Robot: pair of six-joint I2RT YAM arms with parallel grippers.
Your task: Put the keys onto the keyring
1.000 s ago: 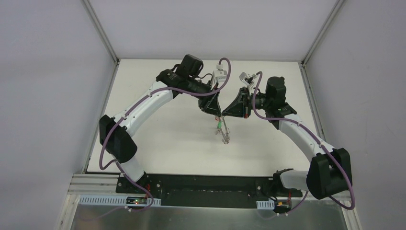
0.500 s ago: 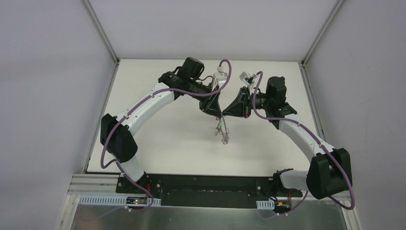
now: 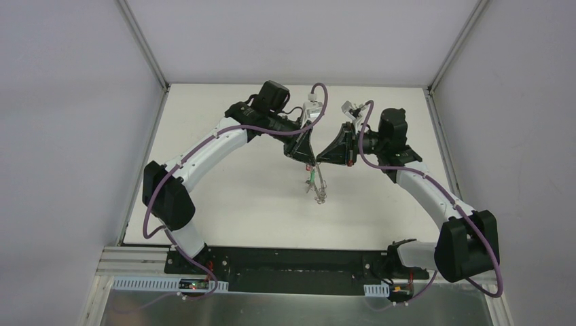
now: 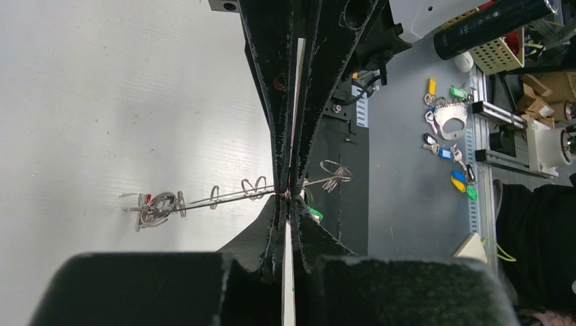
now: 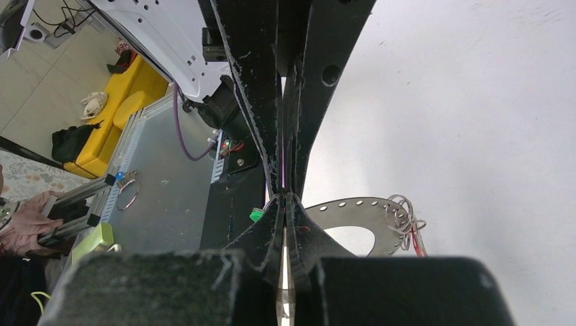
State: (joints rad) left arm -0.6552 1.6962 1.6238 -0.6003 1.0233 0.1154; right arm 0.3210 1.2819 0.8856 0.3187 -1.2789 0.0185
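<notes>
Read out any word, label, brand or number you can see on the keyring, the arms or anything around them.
None: no view shows legible text.
keyring: bare metal with a row of small holes, no marking seen.
coloured key tags in the left wrist view's background: too small to read.
white arm covers: no label seen.
</notes>
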